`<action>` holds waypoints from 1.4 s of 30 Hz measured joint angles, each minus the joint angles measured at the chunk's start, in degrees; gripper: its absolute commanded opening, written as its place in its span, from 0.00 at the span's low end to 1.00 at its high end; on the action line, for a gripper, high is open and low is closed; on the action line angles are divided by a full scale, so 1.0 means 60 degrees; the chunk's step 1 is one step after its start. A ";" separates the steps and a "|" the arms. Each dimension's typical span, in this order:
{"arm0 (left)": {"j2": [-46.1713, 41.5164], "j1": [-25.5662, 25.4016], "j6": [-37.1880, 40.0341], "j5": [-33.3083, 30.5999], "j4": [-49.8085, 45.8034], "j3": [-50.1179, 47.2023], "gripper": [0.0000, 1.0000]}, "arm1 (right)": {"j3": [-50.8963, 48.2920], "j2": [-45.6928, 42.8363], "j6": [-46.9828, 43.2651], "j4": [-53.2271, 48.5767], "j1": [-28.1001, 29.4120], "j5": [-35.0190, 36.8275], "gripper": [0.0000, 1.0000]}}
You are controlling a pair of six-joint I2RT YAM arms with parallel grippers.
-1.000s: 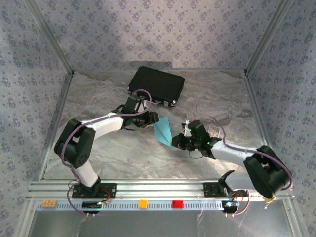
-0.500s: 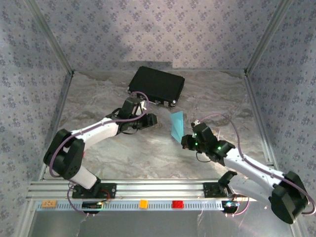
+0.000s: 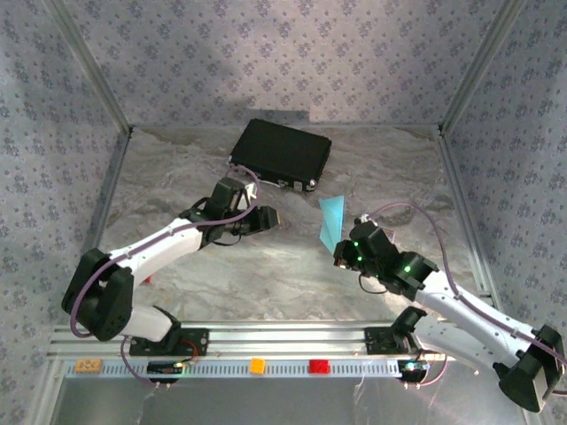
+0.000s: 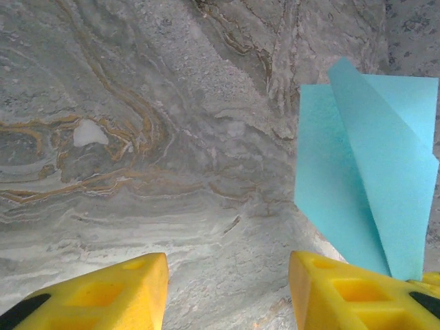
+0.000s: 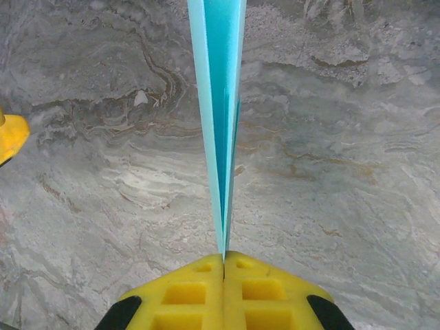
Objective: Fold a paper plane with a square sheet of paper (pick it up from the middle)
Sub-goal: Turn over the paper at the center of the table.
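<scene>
The square sheet of paper is folded into a slim, pointed, light blue paper plane (image 3: 330,221). It stands on edge above the table, right of centre. My right gripper (image 3: 341,257) is shut on its near end. In the right wrist view the paper plane (image 5: 220,103) rises edge-on from my right gripper (image 5: 224,260), whose yellow pads are pressed together. My left gripper (image 3: 270,217) is open to the left of the plane, apart from it. The left wrist view has the paper plane (image 4: 364,199) at the right, beyond my left gripper (image 4: 228,275), with bare table between the fingers (image 4: 130,285).
A black rectangular case (image 3: 282,152) lies at the back of the marbled table (image 3: 221,274), behind both grippers. Patterned walls (image 3: 53,133) and metal frame posts close in the sides and back. One yellow left finger (image 5: 10,134) shows at the left edge of the right wrist view.
My right gripper has carried the paper plane to the right and farther back, away from the left gripper. The left arm has stretched out lower, its gripper staying near the same spot.
</scene>
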 measured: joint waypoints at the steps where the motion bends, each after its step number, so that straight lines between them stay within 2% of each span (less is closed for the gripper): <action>1: -0.0062 0.0000 0.0029 -0.0040 -0.0055 0.0000 0.49 | 0.0033 -0.0040 0.0000 -0.0091 0.0055 0.0091 0.03; 6: -0.0193 0.0011 0.0178 -0.0244 -0.0222 0.0007 0.48 | 0.0127 -0.0087 -0.0076 -0.0488 0.0208 0.0637 0.03; 12: -0.0189 0.0098 0.0127 -0.0561 -0.1198 0.0259 0.48 | 0.0430 0.0423 -0.0372 -0.1009 0.0317 0.1362 0.03; 20: -0.0251 0.0109 0.0000 -0.0852 -0.1381 0.0273 0.49 | 0.0576 0.0656 -0.1180 -0.1949 0.1341 0.2495 0.02; 22: -0.0583 0.0106 -0.0131 -0.0962 -0.1439 0.0193 0.50 | 0.0969 0.1147 -0.1381 -0.2532 0.1534 0.2867 0.02; 26: -0.2182 0.0237 -0.0390 -0.1392 -0.1632 -0.0364 0.54 | 0.1956 0.2240 -0.1402 -0.3683 0.2361 0.4280 0.02; 29: -0.3304 0.0663 -0.0514 -0.1574 -0.1993 -0.0776 0.54 | 0.2335 0.2892 -0.1362 -0.4233 0.3129 0.5326 0.03; 32: -0.4146 0.1162 -0.0525 -0.1759 -0.2568 -0.1035 0.60 | 0.2626 0.3850 -0.1377 -0.4506 0.3705 0.6080 0.03; 37: -0.5271 0.2044 -0.0353 -0.1931 -0.3625 -0.1177 0.62 | 0.3475 0.6262 -0.1523 -0.4488 0.4364 0.6739 0.04; 42: -0.5384 0.2455 -0.0073 -0.2149 -0.4360 -0.1177 0.63 | 0.4251 0.8276 -0.1767 -0.4087 0.4849 0.6710 0.06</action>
